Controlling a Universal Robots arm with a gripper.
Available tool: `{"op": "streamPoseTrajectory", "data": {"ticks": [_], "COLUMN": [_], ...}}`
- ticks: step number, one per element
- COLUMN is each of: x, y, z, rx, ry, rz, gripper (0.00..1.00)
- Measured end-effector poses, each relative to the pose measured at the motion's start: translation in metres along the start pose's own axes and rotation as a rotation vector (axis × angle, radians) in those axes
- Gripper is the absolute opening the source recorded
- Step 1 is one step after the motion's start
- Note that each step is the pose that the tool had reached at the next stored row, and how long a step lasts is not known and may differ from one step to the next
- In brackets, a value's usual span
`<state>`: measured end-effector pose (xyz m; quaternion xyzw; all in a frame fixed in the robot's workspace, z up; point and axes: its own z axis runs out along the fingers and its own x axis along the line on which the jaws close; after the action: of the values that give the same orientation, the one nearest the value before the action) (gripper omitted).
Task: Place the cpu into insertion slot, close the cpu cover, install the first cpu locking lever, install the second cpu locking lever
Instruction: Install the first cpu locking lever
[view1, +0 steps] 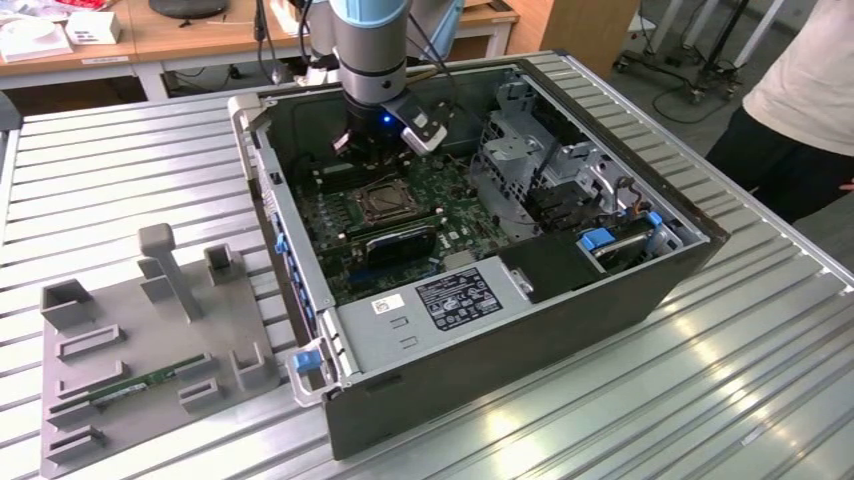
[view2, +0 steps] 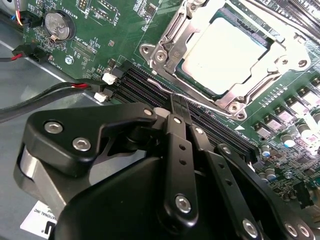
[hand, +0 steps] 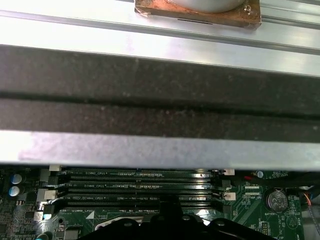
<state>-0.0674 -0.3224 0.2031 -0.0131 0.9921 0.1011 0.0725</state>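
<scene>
Gripper: the gripper (view2: 173, 102) has its fingers drawn narrow with nothing visibly held, tips just beside the thin locking lever (view2: 215, 106).
Cpu: the cpu (view2: 227, 52) sits in the insertion slot (view1: 380, 203), with the cpu cover (view2: 167, 42) apparently down over it.
Risk: the tips could likely slip off the springy wire and scrape the memory slots (view2: 145, 87).
Surroundings: in the exterior view, the drive cage (view1: 514, 150) crowds in at 3 o'clock of the slot, and the grey fixture (view1: 147, 340) lies well apart at 8 o'clock.
</scene>
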Motion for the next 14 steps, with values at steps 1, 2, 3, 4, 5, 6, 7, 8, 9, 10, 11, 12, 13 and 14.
{"op": "streamPoseTrajectory", "data": {"ticks": [1, 2, 3, 4, 5, 6, 7, 8, 9, 10, 11, 12, 13, 14], "x": [0.0000, 0.0000, 0.0001, 0.0001, 0.0001, 0.0001, 0.0002, 0.0002, 0.0002, 0.0002, 0.0002, 0.0002, 0.0003, 0.0003], "y": [-0.0001, -0.0001, -0.0001, -0.0002, -0.0002, -0.0003, -0.0003, -0.0003, -0.0004, -0.0004, -0.0004, -0.0004, -0.0005, -0.0006], "z": [0.0002, 0.0004, 0.0006, 0.0008, 0.0010, 0.0013, 0.0014, 0.0015, 0.0015, 0.0015, 0.0016, 0.0017, 0.0018, 0.0020], "rx": [-0.0001, -0.0001, 0.0000, -0.0001, -0.0001, -0.0002, 0.0000, 0.0001, 0.0001, 0.0000, 0.0000, -0.0001, -0.0003, -0.0003], "ry": [-0.0001, -0.0001, -0.0001, -0.0001, -0.0001, -0.0002, 0.0000, 0.0000, 0.0001, 0.0000, -0.0001, -0.0001, -0.0002, -0.0002], "rz": [0.000, 0.000, 0.000, 0.000, 0.000, 0.000, 0.000, 0.000, 0.000, 0.000, 0.000, 0.000, 0.000, 0.000], "gripper": [0.11, 0.11, 0.11, 0.11, 0.11, 0.11, 0.11, 0.11, 0.11, 0.11, 0.11, 0.11, 0.11, 0.11]}}
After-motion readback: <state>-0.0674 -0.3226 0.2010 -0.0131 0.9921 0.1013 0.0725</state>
